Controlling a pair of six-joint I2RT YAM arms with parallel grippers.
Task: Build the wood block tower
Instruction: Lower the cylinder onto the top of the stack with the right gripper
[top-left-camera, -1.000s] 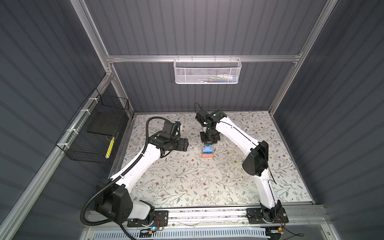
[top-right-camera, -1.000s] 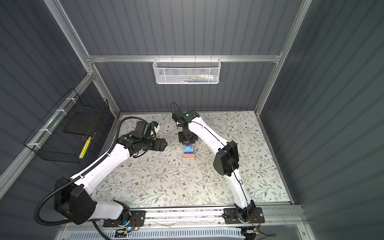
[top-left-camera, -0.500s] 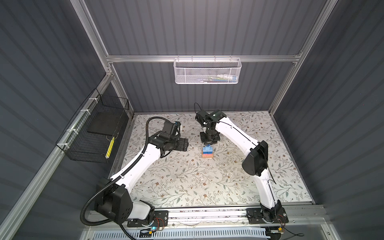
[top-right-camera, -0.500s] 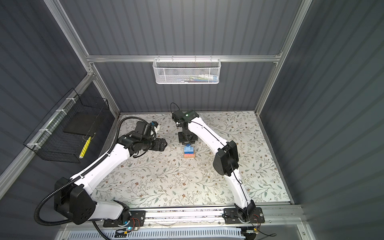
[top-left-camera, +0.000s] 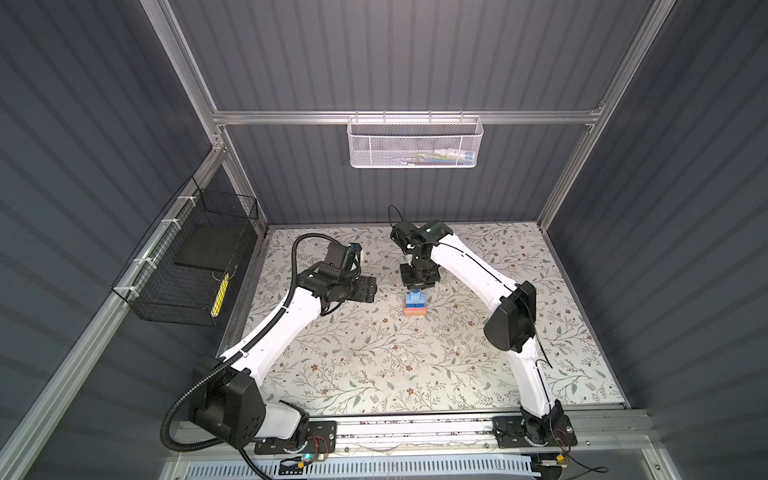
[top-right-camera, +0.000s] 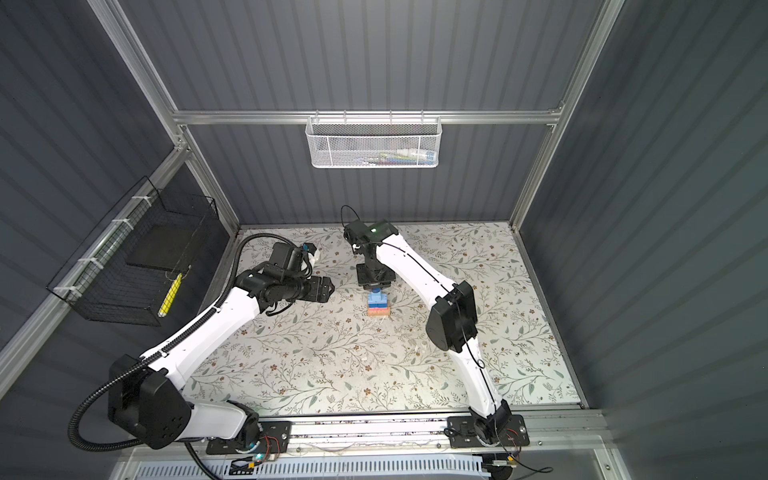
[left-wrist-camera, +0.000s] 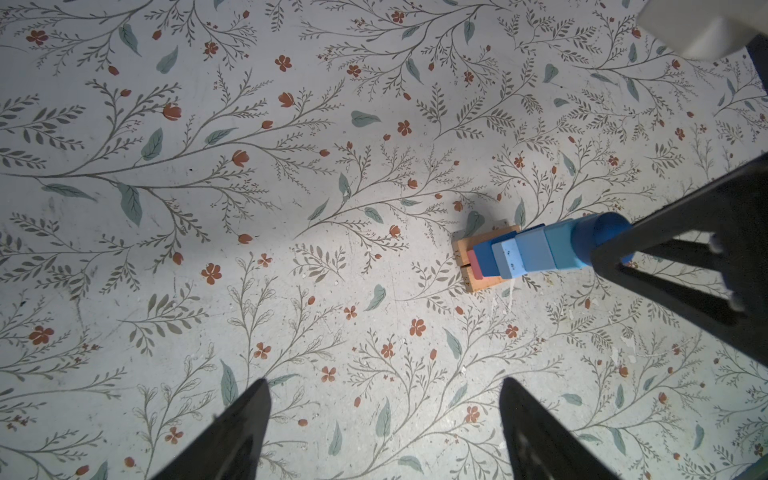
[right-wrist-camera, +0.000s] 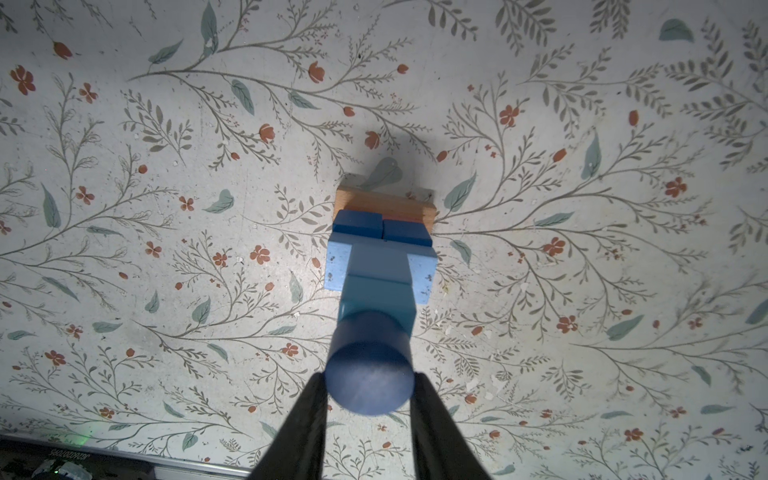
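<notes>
Unmoved since before, right tool (right-wrist-camera: 368, 377) grips the dark blue cylinder (right-wrist-camera: 369, 361) atop the tower (top-left-camera: 414, 306); left tool (left-wrist-camera: 383, 384) gapes.

A pale surface (top-left-camera: 374, 365) printed with grey-green sprigs and small rust-red flowers fills the floor of the cell, scuffed and flecked in places. Dark grey ribbed walls (top-left-camera: 395, 54) close it in, edged by aluminium framing (top-left-camera: 395, 117). A white mesh basket (top-left-camera: 415, 143) hangs from the back crossbar and holds a few small items too blurred to name. On the left wall hangs a black wire basket (top-left-camera: 166, 291), with a dark flat slab (top-left-camera: 212, 249) and a yellow strip (top-left-camera: 220, 293) inside.
</notes>
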